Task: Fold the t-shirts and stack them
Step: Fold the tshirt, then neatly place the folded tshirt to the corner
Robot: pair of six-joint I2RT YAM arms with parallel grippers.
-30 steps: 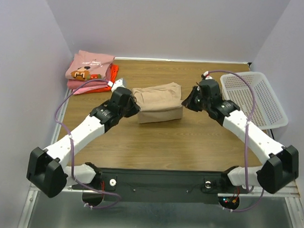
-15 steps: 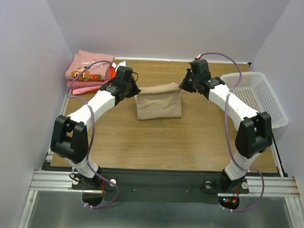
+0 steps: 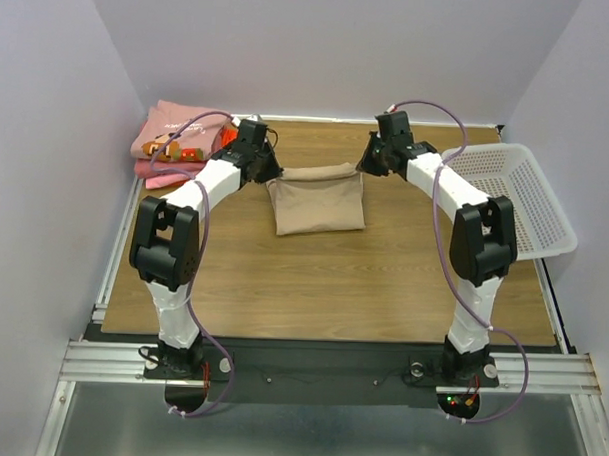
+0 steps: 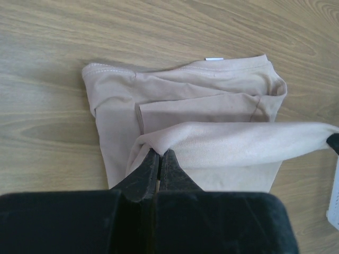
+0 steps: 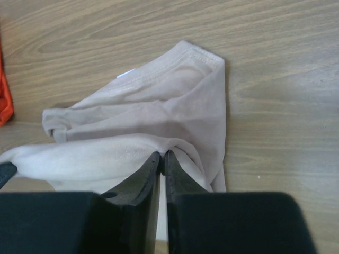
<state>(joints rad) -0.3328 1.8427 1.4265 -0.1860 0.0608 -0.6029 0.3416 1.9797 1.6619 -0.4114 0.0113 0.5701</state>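
The tan t-shirt point(image 3: 318, 200) lies folded in the middle of the table, its far edge lifted and stretched between both grippers. My left gripper point(image 3: 270, 175) is shut on the shirt's far left corner; the left wrist view shows the cloth point(image 4: 212, 127) pinched at the fingertips point(image 4: 160, 154). My right gripper point(image 3: 365, 167) is shut on the far right corner; the right wrist view shows the same cloth point(image 5: 159, 111) pinched between the fingers point(image 5: 162, 156). The dusty pink graphic shirt point(image 3: 173, 128) tops a stack at the far left, over lighter pink point(image 3: 156, 171) and orange-red point(image 3: 228, 138) shirts.
A white mesh basket point(image 3: 511, 195) sits at the table's right edge. The stack of shirts lies against the left wall. An orange-red edge shows at the left of the right wrist view point(image 5: 4, 92).
Both arms have reached farther back across the table, carrying the tan shirt's far edge with them. The shirt is still held between the two grippers.
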